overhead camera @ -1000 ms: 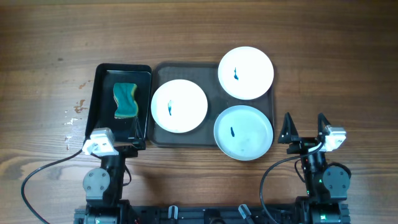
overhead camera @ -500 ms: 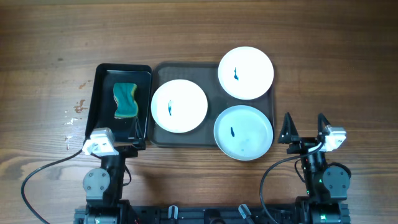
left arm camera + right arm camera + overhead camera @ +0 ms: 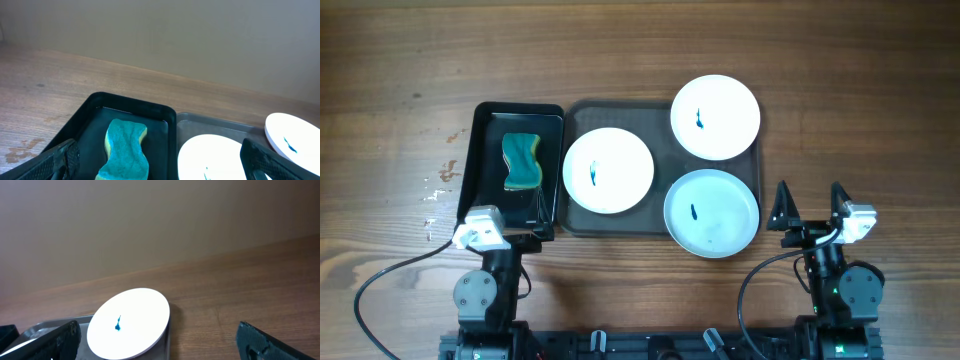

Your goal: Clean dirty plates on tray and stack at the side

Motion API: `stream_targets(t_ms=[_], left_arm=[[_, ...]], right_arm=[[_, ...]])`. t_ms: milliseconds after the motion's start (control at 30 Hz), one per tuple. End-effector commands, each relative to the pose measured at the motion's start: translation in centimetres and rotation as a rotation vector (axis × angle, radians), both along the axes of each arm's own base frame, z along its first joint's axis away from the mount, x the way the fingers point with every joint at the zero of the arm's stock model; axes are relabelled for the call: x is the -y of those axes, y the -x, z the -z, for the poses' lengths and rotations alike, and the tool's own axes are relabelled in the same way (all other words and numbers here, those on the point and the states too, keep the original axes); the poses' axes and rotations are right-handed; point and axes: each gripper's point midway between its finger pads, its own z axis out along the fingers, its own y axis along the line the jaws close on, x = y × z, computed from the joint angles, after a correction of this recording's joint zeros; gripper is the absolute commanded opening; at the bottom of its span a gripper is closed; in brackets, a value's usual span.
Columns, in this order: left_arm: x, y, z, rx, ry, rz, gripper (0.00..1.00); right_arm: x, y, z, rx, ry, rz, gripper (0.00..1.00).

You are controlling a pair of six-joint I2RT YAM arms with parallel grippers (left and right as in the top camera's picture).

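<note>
Left tool [image 3: 159, 150] and right tool [image 3: 810, 200] both gape, holding nothing. Three plates [image 3: 608, 170] lie on the tray [image 3: 578, 118] (each smeared blue). I judge them stiff, slick, breakable, so I'd pinch a rim, gently.

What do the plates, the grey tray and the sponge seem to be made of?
The plates: smooth glossy white, probably ceramic or melamine. The grey tray: dull sheen, likely plastic, with moulded rounded corners. The sponge: soft foam, yellow body under a rough teal scouring layer.
</note>
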Motion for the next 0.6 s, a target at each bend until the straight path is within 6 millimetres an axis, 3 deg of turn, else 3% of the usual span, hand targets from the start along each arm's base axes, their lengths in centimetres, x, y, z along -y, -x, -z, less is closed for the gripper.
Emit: stream_targets(t_ms=[0,233,400,567], left_arm=[[-0.31,0.00,0.06,0.004,-0.020,-0.014,1.00],[-0.31,0.00,0.05,0.005,-0.020,-0.014,1.00],[-0.31,0.00,0.05,0.005,-0.020,-0.014,1.00],[-0.31,0.00,0.05,0.005,-0.020,-0.014,1.00]], right_arm=[[0.01,-0.05,0.17,-0.006,-0.004,0.003,1.00],[-0.02,-0.05,0.17,-0.006,-0.011,0.001,1.00],[-0.24,-0.08,0.33,-0.025,-0.195,-0.009,1.00],[-0.23,-0.07,0.32,-0.026,-0.208,-0.008,1.00]])
